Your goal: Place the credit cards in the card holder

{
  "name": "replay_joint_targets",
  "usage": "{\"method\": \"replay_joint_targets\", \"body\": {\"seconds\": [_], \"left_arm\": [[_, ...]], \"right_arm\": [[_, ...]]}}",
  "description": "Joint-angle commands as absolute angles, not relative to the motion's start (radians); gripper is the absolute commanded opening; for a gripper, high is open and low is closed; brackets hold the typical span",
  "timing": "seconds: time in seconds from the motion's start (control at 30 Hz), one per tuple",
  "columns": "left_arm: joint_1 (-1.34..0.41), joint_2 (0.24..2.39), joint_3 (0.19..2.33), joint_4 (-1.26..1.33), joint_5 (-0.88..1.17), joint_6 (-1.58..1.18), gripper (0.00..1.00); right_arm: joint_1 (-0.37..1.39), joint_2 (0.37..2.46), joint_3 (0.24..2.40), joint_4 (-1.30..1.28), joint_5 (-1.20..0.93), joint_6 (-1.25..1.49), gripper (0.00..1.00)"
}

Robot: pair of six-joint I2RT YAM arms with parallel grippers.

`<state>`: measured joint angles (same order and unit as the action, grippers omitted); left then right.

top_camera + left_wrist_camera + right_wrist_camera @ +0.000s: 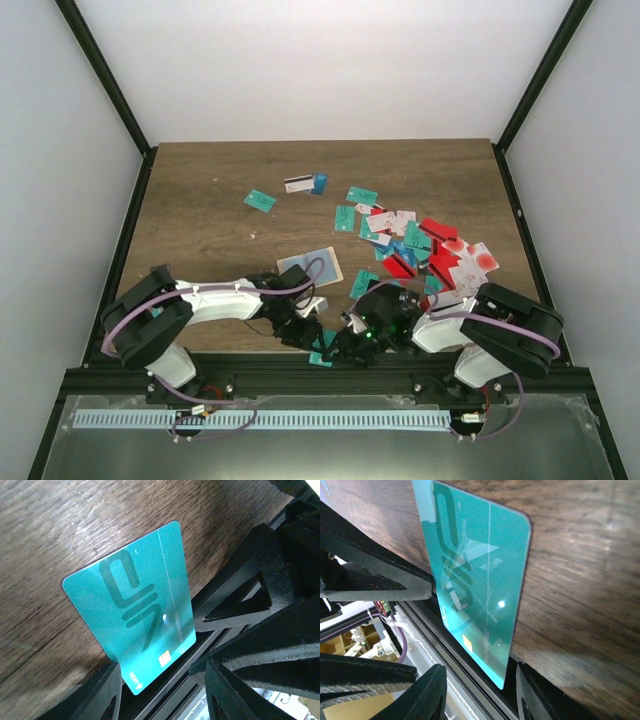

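Dark brown wood-grain table (200, 200), matte, streaked with fine lengthwise lines, bounded at the near edge by a black metal rail (250, 372).

Strewn over the right half: the credit cards (420, 250). Thin, flat plastic rectangles with rounded corners, in teal, red, white and blue. Many overlapping in a loose heap, a few lying singly toward the far middle, one of them white with a dark magnetic stripe.

Nearer the middle, just beyond the left arm's wrist and apart from the heap: the card holder (300, 266). Tan, squarish, soft-edged, lying flat on the wood.

At the near edge, between both arms: one teal card (135, 615). Glossy, catching small points of light, printed with a darker teal looping mark, a hairline pale stripe and a tiny gold chip. Resting on the wood, one short end jutting out past the edge over the rail.

On the left gripper (162, 692), matte black angular fingers spread apart, a jutting corner in the gap close to one finger and clear of the other, nothing pinched.

On the right gripper (480, 690), the same: blunt black fingers spread, a corner between them, nothing clamped.
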<state>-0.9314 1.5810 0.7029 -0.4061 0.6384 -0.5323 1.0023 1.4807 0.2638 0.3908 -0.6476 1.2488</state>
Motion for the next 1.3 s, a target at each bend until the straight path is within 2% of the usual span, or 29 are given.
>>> {"method": "replay_joint_targets", "body": {"seconds": [0.0, 0.23, 0.5, 0.7, 0.93, 1.13, 1.27], "left_arm": [[-0.957, 1.658, 0.641, -0.364, 0.644, -0.534, 0.49], [-0.960, 1.665, 0.615, -0.319, 0.708, -0.535, 0.48], [-0.953, 1.608, 0.660, -0.403, 0.623, -0.518, 0.47], [-0.878, 1.433, 0.773, -0.562, 0.539, -0.492, 0.48], [-0.762, 1.295, 0.965, -0.728, 0.382, -0.426, 0.51], [-0.663, 1.263, 1.082, -0.777, 0.320, -0.371, 0.60], [-0.605, 1.241, 1.103, -0.781, 0.259, -0.397, 0.92]], "right_arm": [[1.009, 1.598, 0.212, 0.324, -0.483, 1.314, 0.39], [1.008, 1.617, 0.197, 0.407, -0.472, 1.331, 0.28], [1.008, 1.481, 0.178, 0.289, -0.441, 1.325, 0.02], [0.968, 1.222, 0.225, 0.047, -0.399, 1.222, 0.01], [0.829, 0.995, 0.389, -0.251, -0.425, 1.041, 0.01], [0.724, 0.962, 0.506, -0.330, -0.507, 0.930, 0.01], [0.661, 0.952, 0.573, -0.341, -0.562, 0.871, 0.01]]}}
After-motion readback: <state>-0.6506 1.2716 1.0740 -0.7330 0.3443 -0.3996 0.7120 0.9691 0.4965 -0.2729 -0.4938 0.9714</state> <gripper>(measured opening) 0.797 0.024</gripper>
